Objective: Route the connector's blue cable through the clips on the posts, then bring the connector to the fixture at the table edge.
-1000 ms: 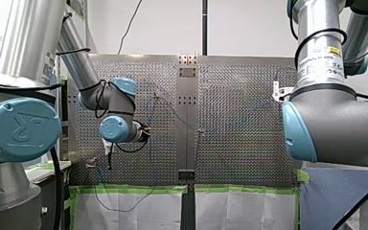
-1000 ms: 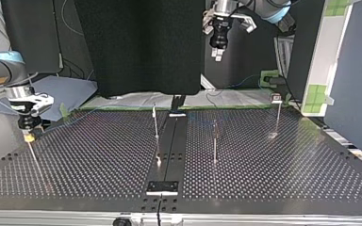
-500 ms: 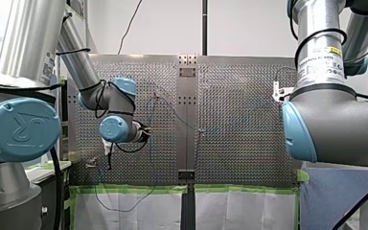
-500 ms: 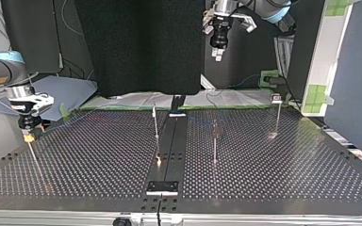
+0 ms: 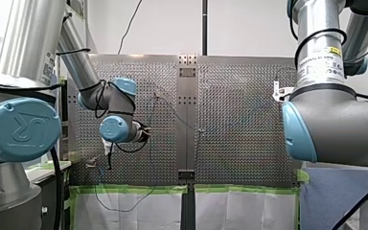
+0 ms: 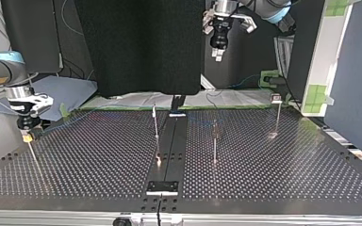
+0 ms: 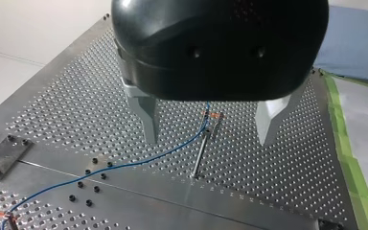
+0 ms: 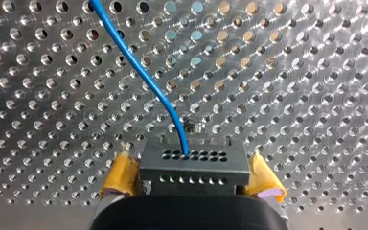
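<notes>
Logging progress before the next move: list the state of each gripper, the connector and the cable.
left gripper, open, empty, above a post.
right gripper, shut on the connector.
connector, clamped between yellow pads.
blue cable, plugged into the connector, running to the post's top.

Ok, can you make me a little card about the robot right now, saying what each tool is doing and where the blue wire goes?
Right tool: shut on the connector, with yellow pads on both its sides
Left tool: open, holding nothing, hanging above a post
Blue cable: comes out of the connector; it reaches the clip on top of that post, then runs on over the table
</notes>
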Controlling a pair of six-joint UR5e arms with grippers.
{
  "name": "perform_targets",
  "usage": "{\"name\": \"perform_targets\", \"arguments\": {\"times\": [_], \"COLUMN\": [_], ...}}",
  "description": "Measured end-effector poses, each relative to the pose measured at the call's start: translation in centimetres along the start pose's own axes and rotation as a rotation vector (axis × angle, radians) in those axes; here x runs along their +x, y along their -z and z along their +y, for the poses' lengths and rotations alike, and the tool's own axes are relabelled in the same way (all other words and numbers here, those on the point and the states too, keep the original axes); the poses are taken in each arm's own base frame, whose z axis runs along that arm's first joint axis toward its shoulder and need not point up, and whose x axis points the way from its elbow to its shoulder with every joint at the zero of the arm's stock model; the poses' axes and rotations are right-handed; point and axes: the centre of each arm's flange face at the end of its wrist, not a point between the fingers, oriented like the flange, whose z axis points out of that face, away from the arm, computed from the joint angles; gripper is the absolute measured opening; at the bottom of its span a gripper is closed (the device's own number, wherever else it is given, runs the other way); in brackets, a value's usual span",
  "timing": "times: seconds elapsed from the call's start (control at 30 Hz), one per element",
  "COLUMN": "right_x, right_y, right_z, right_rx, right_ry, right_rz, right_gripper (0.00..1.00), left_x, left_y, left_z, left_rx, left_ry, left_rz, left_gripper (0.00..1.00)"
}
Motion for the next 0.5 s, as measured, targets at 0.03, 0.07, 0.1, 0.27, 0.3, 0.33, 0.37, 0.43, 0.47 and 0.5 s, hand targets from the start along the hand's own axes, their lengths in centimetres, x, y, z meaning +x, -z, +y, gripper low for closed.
{"name": "perform_targets", "arguments": {"times": [0.03,0.07,0.1,0.27,0.3,0.33,0.37,0.43,0.47,0.5], "right_x": [0.01,0.0,-0.01,-0.08,-0.08,-0.08,-0.08,-0.08,-0.07,-0.07], "right_y": [0.0,0.01,0.01,0.01,0.01,0.01,0.01,0.01,0.01,0.01], "right_z": [0.03,0.06,0.1,0.27,0.28,0.29,0.3,0.3,0.3,0.3], "right_rx": [-0.003,-0.007,-0.011,-0.025,-0.026,-0.026,-0.027,-0.028,-0.028,-0.029], "right_ry": [0.0,-0.001,-0.002,-0.004,-0.004,-0.004,-0.004,-0.004,-0.004,-0.004], "right_rz": [0.0,-0.001,-0.001,-0.001,-0.001,-0.001,-0.001,-0.001,-0.001,-0.001], "right_gripper": [1.0,1.0,1.0,1.0,1.0,1.0,1.0,1.0,1.0,1.0], "left_x": [-0.01,-0.01,-0.01,-0.01,-0.01,-0.01,-0.01,-0.02,-0.02,-0.02], "left_y": [-0.01,-0.02,-0.02,-0.03,-0.04,-0.03,-0.04,-0.06,-0.06,-0.06], "left_z": [0.01,0.02,0.03,0.04,0.05,0.05,0.06,0.08,0.08,0.08], "left_rx": [0.0,-0.001,-0.001,-0.001,-0.002,-0.002,-0.002,-0.003,-0.003,-0.003], "left_ry": [0.0,0.0,0.0,-0.001,-0.001,-0.002,-0.002,-0.001,-0.001,-0.001], "left_rz": [0.0,0.0,0.0,0.0,0.0,0.0,0.0,-0.001,-0.001,0.0], "left_gripper": [1.0,1.0,1.0,1.0,1.0,1.0,1.0,1.0,1.0,1.0]}}
